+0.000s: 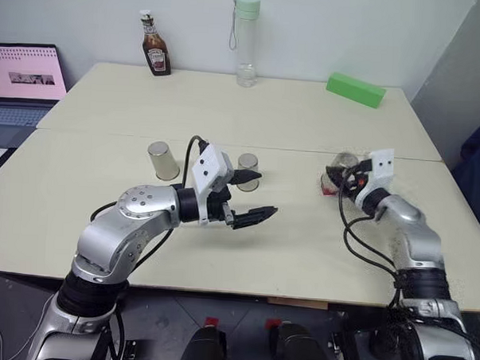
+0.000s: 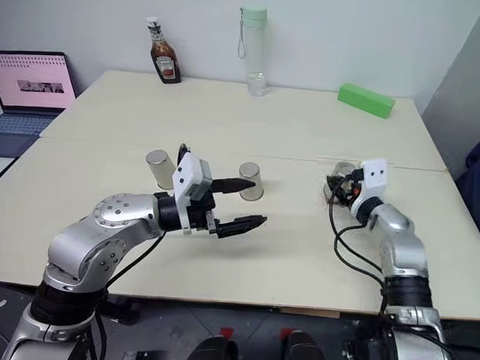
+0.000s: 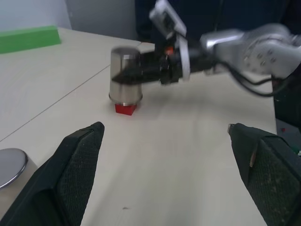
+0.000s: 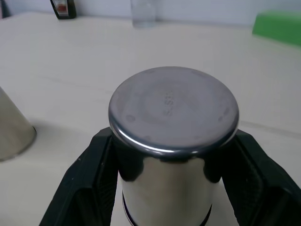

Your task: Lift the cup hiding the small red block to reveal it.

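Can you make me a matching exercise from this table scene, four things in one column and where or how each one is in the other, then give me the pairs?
Things:
1. cup
2. small red block
3. green block
4. left gripper

States:
A. lying near the table's far right corner
B. open, holding nothing
C. clamped in the right gripper, raised off the table
D. on the table, showing just under a lifted rim

Pairs: 1-C, 2-D, 3-A, 4-B
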